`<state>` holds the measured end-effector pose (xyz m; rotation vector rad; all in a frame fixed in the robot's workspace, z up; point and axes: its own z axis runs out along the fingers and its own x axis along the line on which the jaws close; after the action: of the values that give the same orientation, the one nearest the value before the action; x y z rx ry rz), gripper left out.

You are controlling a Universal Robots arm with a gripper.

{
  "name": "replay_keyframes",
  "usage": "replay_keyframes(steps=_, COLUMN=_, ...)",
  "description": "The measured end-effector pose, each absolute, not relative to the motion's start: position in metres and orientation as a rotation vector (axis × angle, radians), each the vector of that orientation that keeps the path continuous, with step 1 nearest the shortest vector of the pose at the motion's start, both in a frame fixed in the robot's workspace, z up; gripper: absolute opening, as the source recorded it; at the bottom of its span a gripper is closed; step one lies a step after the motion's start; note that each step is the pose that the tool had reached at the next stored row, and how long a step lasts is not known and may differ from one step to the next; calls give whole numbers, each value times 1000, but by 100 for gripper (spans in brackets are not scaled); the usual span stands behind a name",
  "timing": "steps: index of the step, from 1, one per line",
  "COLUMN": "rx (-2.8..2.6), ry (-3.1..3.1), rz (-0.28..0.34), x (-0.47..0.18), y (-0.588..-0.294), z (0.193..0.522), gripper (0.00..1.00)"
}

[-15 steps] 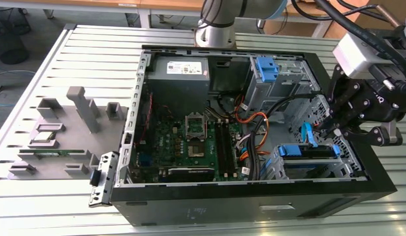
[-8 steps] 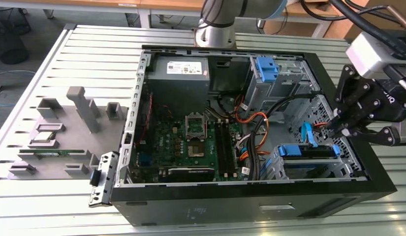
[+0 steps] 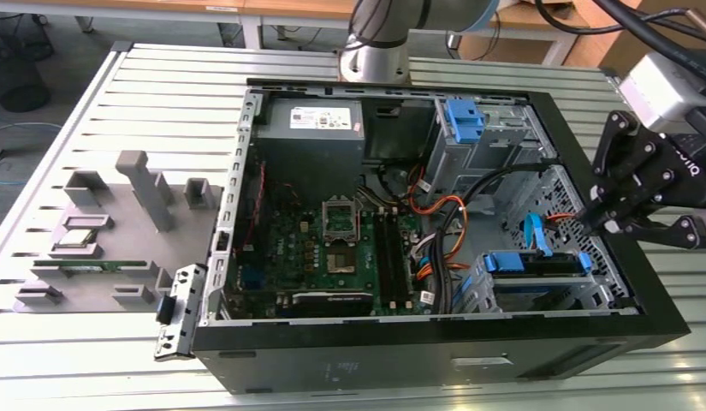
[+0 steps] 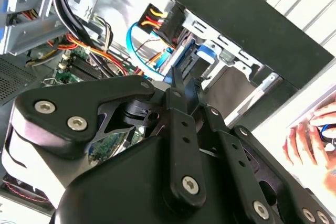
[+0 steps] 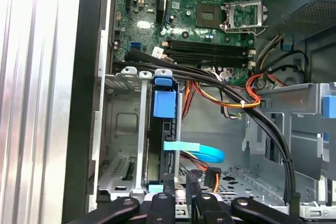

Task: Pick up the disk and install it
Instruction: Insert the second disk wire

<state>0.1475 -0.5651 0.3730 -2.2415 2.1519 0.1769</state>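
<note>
Bearing the scene: a slatted metal table [image 3: 102, 103] carries the open computer case [image 3: 444, 364], which lies on its side
Drive cage: the silver metal cage [image 5: 123, 129] sits in the case corner nearest the arm
Arm: the gripper [image 3: 609, 226] hovers over the case wall at the exterior view's right, just above that cage
Disk: the disk [image 5: 157, 153] stands on edge inside the cage in its blue carrier, apparently already seated
Relation: in the first wrist view the disk lies straight ahead of the gripper [image 5: 180, 188], close but apart, its long axis running away from the tips into the cage
Jaws: drawn close together, pinching nothing
</note>
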Motion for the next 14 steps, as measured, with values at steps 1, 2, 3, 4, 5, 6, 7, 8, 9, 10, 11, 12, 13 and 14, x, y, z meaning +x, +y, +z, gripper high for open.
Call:
replay_keyframes(steps=1, rx=-2242, ry=2152, rz=177, x=148, y=-564, z=373, gripper=23)
replay_keyframes(steps=2, rx=-2242, ry=2152, rz=177, x=148, y=-562, z=372, gripper=23)
replay_keyframes(steps=3, rx=-2242, ry=2152, rz=177, x=148, y=-560, z=372, gripper=23)
replay_keyframes(steps=4, rx=-2242, ry=2151, rz=177, x=149, y=-559, z=372, gripper=23)
replay_keyframes(steps=5, rx=-2242, ry=2151, rz=177, x=149, y=-557, z=372, gripper=23)
replay_keyframes(steps=6, rx=-2242, ry=2151, rz=177, x=150, y=-555, z=371, gripper=23)
replay_keyframes(steps=7, rx=-2242, ry=2151, rz=177, x=150, y=-554, z=371, gripper=23)
replay_keyframes(steps=8, rx=-2242, ry=2151, rz=177, x=150, y=-552, z=370, gripper=23)
replay_keyframes(steps=9, rx=-2243, ry=2151, rz=177, x=151, y=-550, z=370, gripper=23)
replay_keyframes(steps=10, rx=-2243, ry=2151, rz=178, x=151, y=-549, z=370, gripper=23)
replay_keyframes(steps=11, rx=-2243, ry=2151, rz=178, x=152, y=-547, z=369, gripper=23)
replay_keyframes(steps=12, rx=-2243, ry=2152, rz=178, x=152, y=-546, z=368, gripper=23)
replay_keyframes(steps=13, rx=-2244, ry=2152, rz=179, x=153, y=-545, z=368, gripper=23)
replay_keyframes(steps=14, rx=-2245, ry=2153, rz=179, x=153, y=-543, z=367, gripper=23)
